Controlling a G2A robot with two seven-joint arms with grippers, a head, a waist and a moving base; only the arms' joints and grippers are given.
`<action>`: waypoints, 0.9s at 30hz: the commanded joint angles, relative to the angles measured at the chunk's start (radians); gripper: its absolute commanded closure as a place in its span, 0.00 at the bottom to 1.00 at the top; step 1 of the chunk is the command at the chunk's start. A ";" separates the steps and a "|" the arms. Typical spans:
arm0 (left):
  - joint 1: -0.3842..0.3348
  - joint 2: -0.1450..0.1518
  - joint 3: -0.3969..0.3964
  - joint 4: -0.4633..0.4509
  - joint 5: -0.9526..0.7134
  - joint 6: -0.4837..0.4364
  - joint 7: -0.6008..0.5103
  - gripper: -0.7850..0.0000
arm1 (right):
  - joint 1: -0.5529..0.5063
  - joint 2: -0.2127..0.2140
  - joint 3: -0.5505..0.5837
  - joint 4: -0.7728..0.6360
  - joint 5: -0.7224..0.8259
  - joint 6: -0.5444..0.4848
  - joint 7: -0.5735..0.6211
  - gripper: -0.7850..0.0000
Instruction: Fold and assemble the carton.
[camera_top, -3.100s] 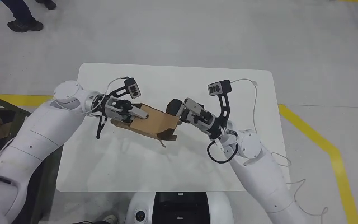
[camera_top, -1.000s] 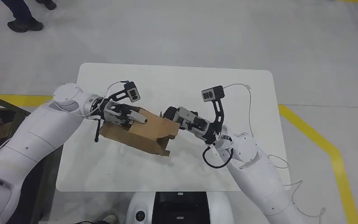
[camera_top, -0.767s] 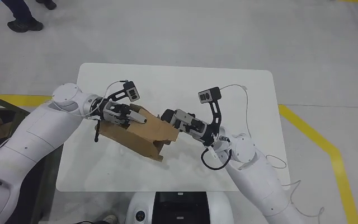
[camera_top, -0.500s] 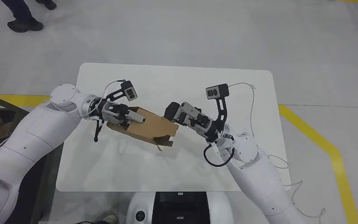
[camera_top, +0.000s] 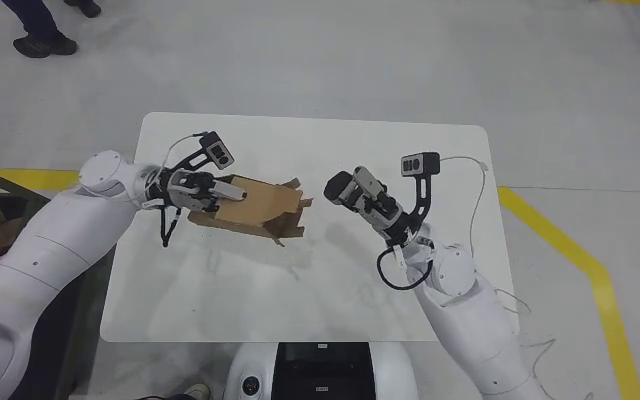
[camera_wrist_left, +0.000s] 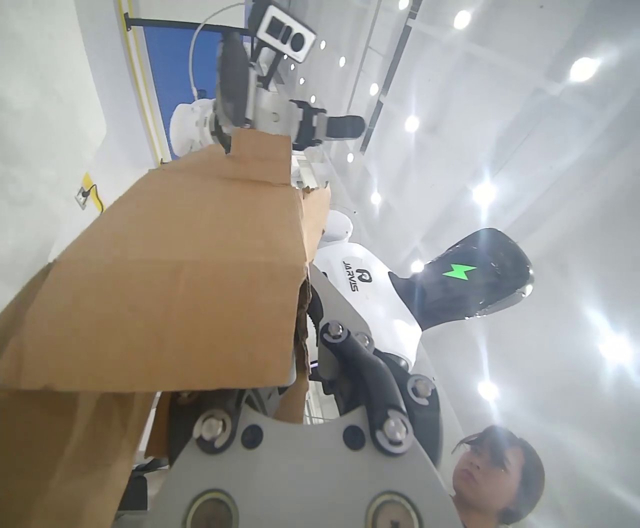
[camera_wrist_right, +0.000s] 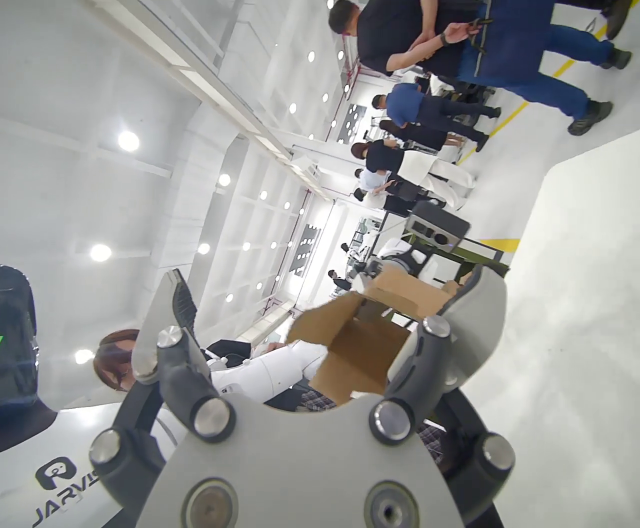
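Observation:
The brown carton (camera_top: 252, 205) hangs over the left half of the white table (camera_top: 400, 290), partly opened into a tube, with loose flaps at its right end. My left gripper (camera_top: 218, 189) is shut on the carton's left end. The left wrist view shows the carton's side panel (camera_wrist_left: 165, 290) close up. My right gripper (camera_top: 340, 187) is open a short way to the right of the flaps, touching nothing. In the right wrist view the carton's open end (camera_wrist_right: 360, 345) sits beyond the spread fingers (camera_wrist_right: 480, 295).
The table's right half and front (camera_top: 300, 300) are bare. The floor around it is grey, with a yellow line (camera_top: 560, 240) to the right.
My right gripper has drawn back to the right, off the carton's flap end, and now stands apart from it. The left arm has shifted the carton a little left and toward the table's far side.

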 joint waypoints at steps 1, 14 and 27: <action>0.005 0.002 -0.010 -0.006 -0.018 0.007 0.000 1.00 | -0.013 0.002 0.006 0.002 -0.007 0.015 0.000 0.00; 0.026 0.011 -0.087 -0.045 -0.078 0.040 0.000 1.00 | -0.019 0.004 -0.053 0.031 -0.028 0.103 0.079 0.00; 0.035 0.003 -0.134 -0.086 -0.080 0.061 0.000 1.00 | 0.071 -0.020 -0.162 0.069 -0.047 0.110 0.082 0.00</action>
